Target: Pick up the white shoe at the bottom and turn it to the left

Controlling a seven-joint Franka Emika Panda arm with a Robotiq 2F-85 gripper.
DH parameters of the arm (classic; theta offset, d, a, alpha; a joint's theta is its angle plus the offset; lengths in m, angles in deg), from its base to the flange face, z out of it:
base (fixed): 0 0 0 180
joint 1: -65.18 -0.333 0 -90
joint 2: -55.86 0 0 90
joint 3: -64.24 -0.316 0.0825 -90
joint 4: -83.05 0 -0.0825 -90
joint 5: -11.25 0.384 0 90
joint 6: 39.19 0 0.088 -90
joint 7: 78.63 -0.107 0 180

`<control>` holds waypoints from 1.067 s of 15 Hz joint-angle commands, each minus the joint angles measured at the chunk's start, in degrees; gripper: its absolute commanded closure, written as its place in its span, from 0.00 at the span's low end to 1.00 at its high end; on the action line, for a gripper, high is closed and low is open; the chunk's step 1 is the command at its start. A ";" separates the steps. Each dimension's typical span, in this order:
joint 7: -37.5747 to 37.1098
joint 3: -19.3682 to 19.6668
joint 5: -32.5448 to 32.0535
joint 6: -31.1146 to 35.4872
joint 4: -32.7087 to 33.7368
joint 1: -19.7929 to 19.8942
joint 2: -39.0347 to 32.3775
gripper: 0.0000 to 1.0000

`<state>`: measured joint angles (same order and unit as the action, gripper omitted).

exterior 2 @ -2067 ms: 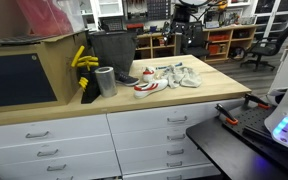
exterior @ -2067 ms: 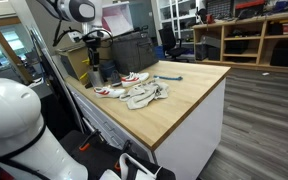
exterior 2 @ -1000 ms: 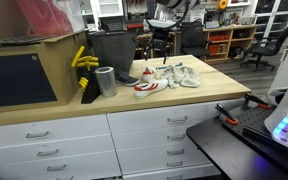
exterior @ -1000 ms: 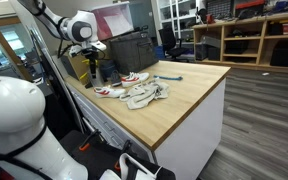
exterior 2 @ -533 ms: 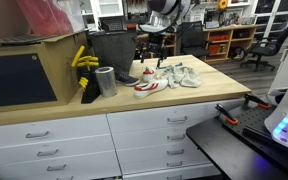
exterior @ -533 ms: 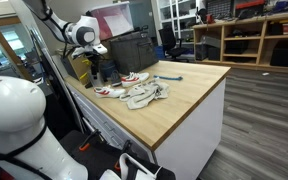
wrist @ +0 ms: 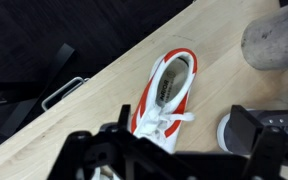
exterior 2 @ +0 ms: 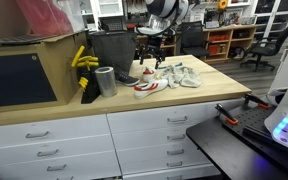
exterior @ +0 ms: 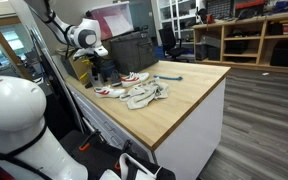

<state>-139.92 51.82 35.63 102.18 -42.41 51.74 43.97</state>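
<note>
A white shoe with red stripes (wrist: 164, 92) lies on the wooden worktop, near its edge, laces toward the camera in the wrist view. It also shows in both exterior views (exterior: 109, 91) (exterior 2: 149, 87). A dark grey shoe (exterior: 135, 77) lies just behind it; only part of it shows in the wrist view. My gripper (wrist: 179, 150) is open and empty, hovering above the near shoe with a finger on either side. It shows in both exterior views (exterior: 105, 69) (exterior 2: 150, 62), apart from the shoe.
A crumpled grey-white cloth (exterior: 147, 96) (exterior 2: 180, 76) lies next to the shoes. A metal cup (exterior 2: 106, 81) (wrist: 274, 40), a black bin (exterior 2: 112, 48) and a yellow object (exterior 2: 82, 62) stand close by. A blue tool (exterior: 170, 78) lies further along the worktop.
The arm has swung across and come down, so the gripper now hangs over the shoes. The shoes and cloth have not moved.
</note>
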 commanded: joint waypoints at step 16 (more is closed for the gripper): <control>-6.00 0.28 -1.17 9.79 2.91 -5.19 -9.76 0.00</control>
<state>-142.56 52.00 35.14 109.38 -41.79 48.58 36.19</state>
